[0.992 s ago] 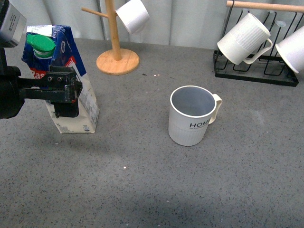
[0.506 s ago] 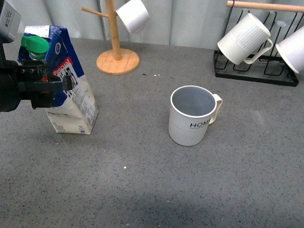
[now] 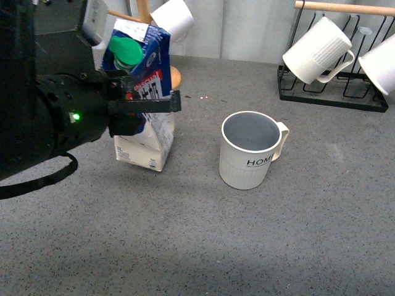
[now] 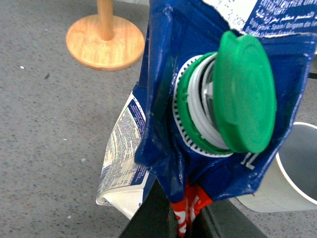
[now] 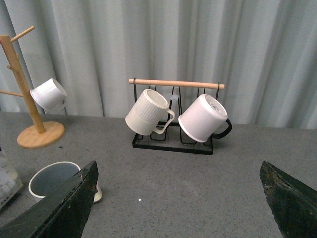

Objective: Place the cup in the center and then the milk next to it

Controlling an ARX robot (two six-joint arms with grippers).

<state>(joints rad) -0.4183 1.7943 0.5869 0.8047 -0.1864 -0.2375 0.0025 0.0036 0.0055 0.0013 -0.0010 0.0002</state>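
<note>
The left gripper is clamped on the milk, its dark fingers pressing the carton's sides about halfway up. The carton is tall, blue and white, with a red logo patch on the front and small print on a pale side panel. The left wrist view shows its round green cap sitting askew, with white threads showing beneath it. The carton stands roughly upright, to the left of the cup and clearly apart from it. I cannot tell whether its base touches the grey table or hangs just above it.

The cup stands upright near the middle of the table. It is cream-white and smooth-sided, grey inside, with a plain white rim, black "HOME" lettering and its handle turned to the right.

Behind the carton stands a wooden mug tree carrying a small white cup. At the back right, a black wire rack holds white mugs.

The right gripper is spread wide and holds nothing.
</note>
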